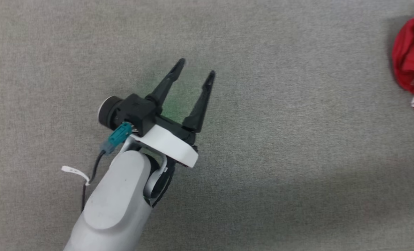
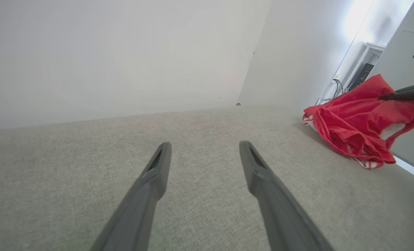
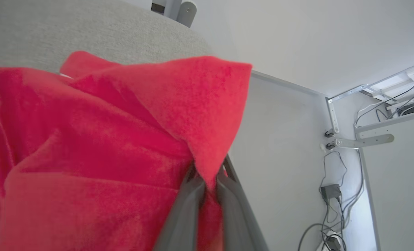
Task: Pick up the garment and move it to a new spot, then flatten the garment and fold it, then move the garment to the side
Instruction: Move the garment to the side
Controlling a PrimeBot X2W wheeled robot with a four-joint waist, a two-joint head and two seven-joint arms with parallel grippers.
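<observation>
The red garment (image 1: 411, 59) is bunched at the right edge of the head view, a striped white hem showing at its lower end. In the left wrist view the garment (image 2: 353, 122) hangs partly lifted, pinched at its top by the right gripper (image 2: 384, 97). The right wrist view shows the right gripper (image 3: 210, 179) shut on a fold of the garment (image 3: 88, 139), cloth squeezed between its fingers. My left gripper (image 1: 195, 67) stands open over bare grey fabric, far left of the garment, with nothing between its fingers (image 2: 159, 164).
The work surface (image 1: 280, 157) is a wide grey woven fabric. A white wall (image 2: 123, 52) rises behind it. Past the surface's right edge are a white metal frame (image 3: 363, 141) and cables (image 3: 332, 195).
</observation>
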